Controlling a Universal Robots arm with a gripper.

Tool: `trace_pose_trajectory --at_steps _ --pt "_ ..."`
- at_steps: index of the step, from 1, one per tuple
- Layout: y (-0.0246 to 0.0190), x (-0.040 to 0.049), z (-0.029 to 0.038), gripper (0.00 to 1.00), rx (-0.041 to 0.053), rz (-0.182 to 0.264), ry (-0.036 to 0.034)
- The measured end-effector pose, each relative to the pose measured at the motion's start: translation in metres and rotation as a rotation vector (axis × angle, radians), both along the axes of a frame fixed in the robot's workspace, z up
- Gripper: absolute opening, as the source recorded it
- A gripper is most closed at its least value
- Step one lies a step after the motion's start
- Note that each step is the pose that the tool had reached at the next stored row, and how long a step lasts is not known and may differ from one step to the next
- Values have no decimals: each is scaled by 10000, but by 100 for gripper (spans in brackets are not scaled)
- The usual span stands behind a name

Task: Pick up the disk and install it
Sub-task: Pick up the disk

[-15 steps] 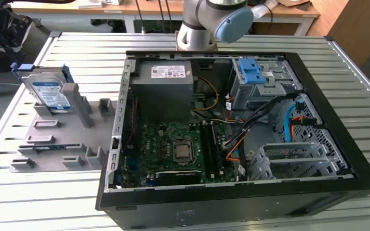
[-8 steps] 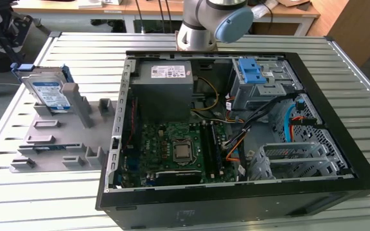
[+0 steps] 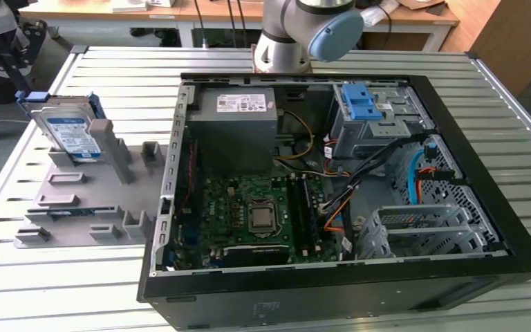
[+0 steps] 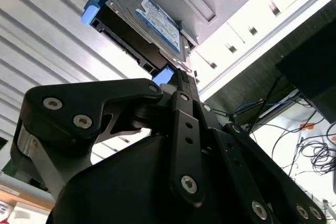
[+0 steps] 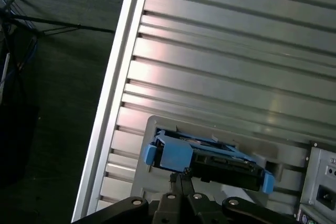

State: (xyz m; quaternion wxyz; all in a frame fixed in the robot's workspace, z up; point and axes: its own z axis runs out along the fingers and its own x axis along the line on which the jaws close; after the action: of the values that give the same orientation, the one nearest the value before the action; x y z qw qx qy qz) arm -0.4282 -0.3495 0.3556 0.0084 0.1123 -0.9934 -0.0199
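Nothing of the task shows as done; the disk (image 3: 70, 131) stands on edge in the grey holder (image 3: 108, 200) just beside the open computer case (image 3: 339, 277), on the exterior view's left of it, neither lifted nor installed. In the first wrist view the gripper (image 5: 181, 176) points at the disk's blue bracket, fingers pressed together on nothing. One disk; one gripper; one holder; one case.

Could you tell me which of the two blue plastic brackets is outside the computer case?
The one framing the disk, in the grey holder at the exterior view's left; the other bracket sits on the drive cage inside the case.
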Motion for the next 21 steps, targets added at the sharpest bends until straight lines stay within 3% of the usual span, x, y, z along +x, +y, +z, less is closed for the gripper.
trace_pose_trajectory --at_steps 21 --pt "0 0 -11 11 -1 3252 -20"
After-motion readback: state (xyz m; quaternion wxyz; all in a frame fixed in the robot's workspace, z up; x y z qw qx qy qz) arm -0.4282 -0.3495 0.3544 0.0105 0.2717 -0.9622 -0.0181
